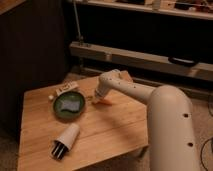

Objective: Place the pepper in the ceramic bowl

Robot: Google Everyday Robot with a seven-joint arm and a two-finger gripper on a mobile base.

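The dark green ceramic bowl point(69, 106) sits on the left part of the wooden table point(110, 130) with a light blue piece inside. The orange-red pepper point(104, 101) lies low over the table just right of the bowl. My gripper point(96, 98) is at the end of the white arm, right at the pepper, between it and the bowl's right rim. The arm hides much of the gripper and part of the pepper.
A white cup with a black end point(66, 141) lies on its side at the table's front left. A small flat white object point(65, 90) lies behind the bowl. A dark shelf and metal rail stand behind the table.
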